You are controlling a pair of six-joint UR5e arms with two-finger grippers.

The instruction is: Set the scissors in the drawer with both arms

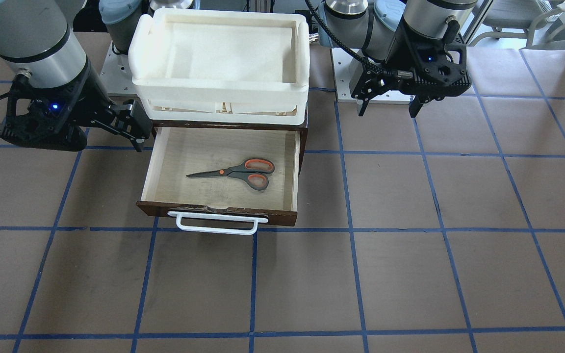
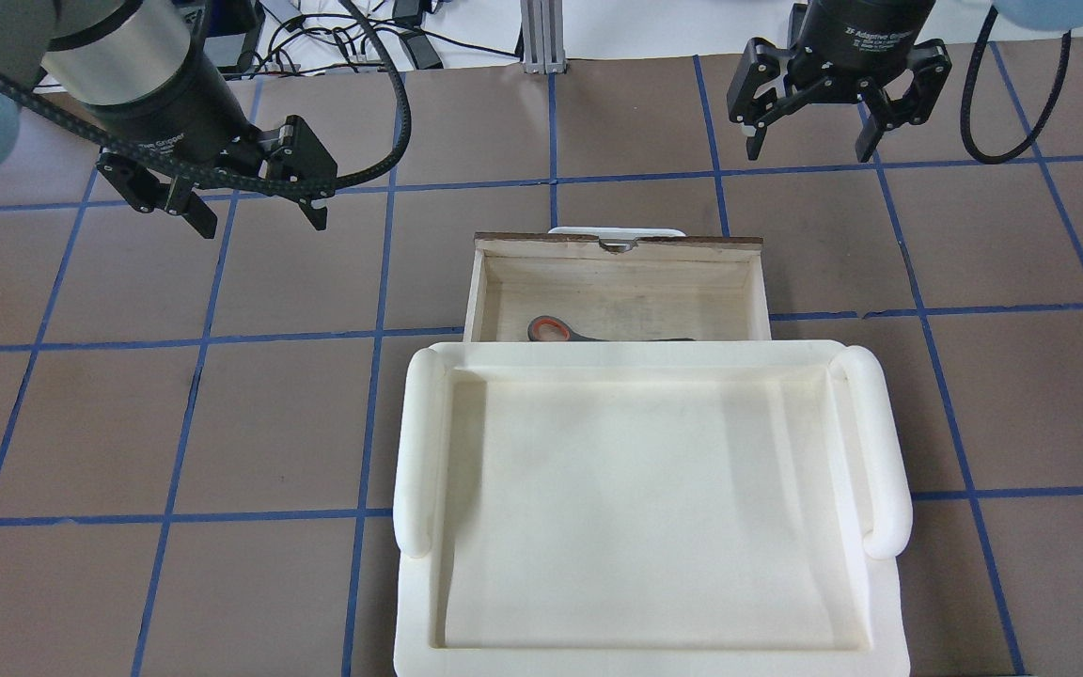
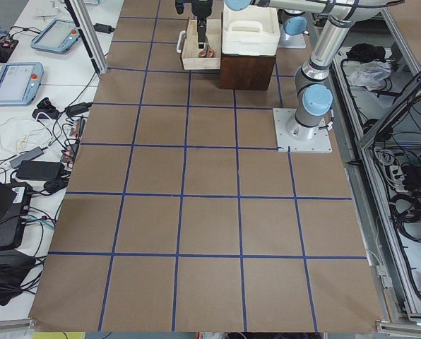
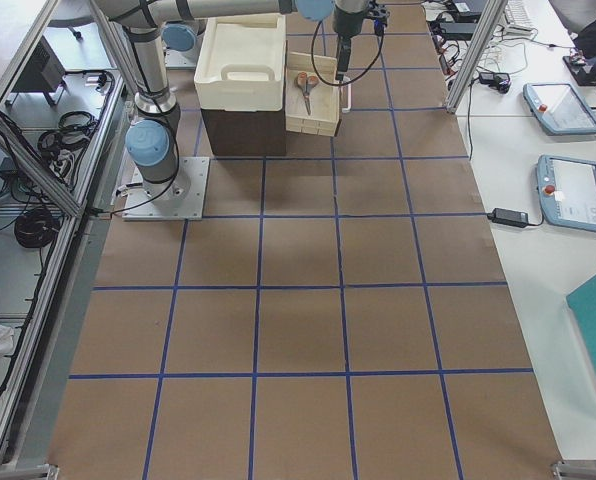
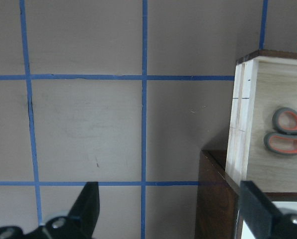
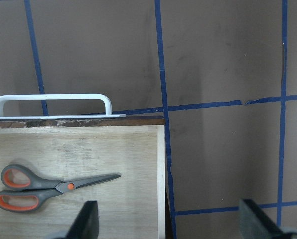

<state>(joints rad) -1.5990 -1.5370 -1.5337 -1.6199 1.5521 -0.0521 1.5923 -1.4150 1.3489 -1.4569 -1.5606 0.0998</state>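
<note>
You see the scissors (image 1: pixel 236 173) lying flat inside the open drawer (image 1: pixel 214 212) on the table (image 1: pixel 410 245); left arm (image 2: pixel 137 66) and right arm (image 2: pixel 866 28) flank the drawer; both sets of jaws hang spread wide, holding nothing.

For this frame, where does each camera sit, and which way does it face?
Overhead: behind the robot, looking forward and down; left gripper, right gripper, white tub nearest.
Front-facing: across the table, facing the robot; both grippers, sides swapped; drawer open.
Exterior left: table's end, looking along it; left arm near.
Exterior right: opposite end; right arm near.
Left wrist: down at the drawer's side; own fingers.
Right wrist: down at the drawer's handle; own fingers.
Shared: both wrist views show the scissors.
</note>
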